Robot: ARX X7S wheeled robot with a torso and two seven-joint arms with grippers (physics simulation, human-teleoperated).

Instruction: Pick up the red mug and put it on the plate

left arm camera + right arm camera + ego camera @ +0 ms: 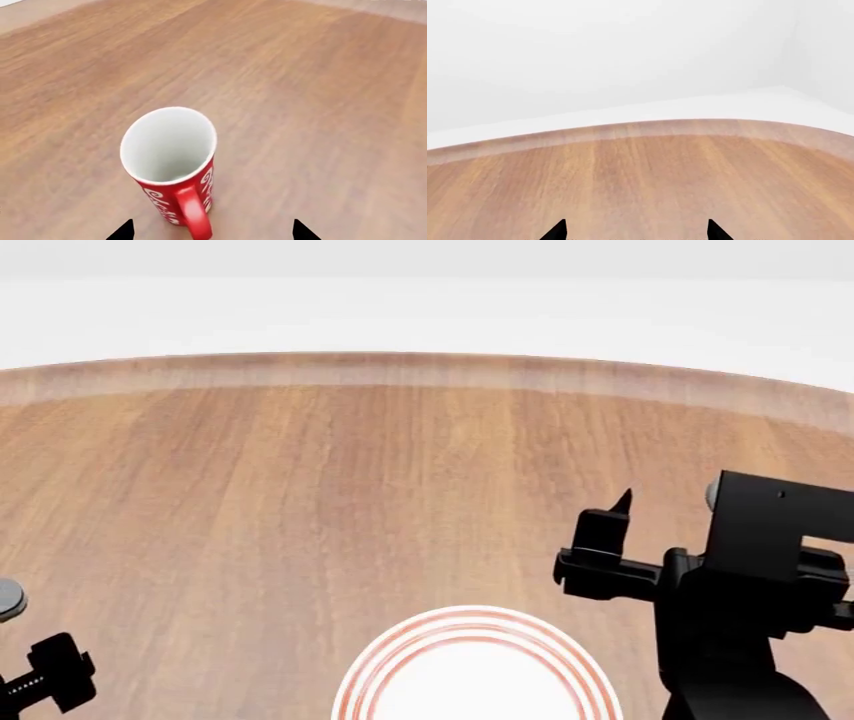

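Note:
The red mug (175, 165) with white swirls and a white inside stands upright on the wooden table in the left wrist view, its handle turned toward the camera. My left gripper (213, 232) is open; the handle lies between its two black fingertips, untouched. The mug is out of sight in the head view. The plate (477, 670), white with red rings, lies at the near edge of the head view, cut off by the frame. My right gripper (635, 231) is open and empty above bare table; in the head view its arm (721, 590) is right of the plate.
The round wooden table (334, 490) fills all views, with its far curved edge (647, 127) against a white background. Part of the left arm (40, 675) shows at the head view's lower left corner.

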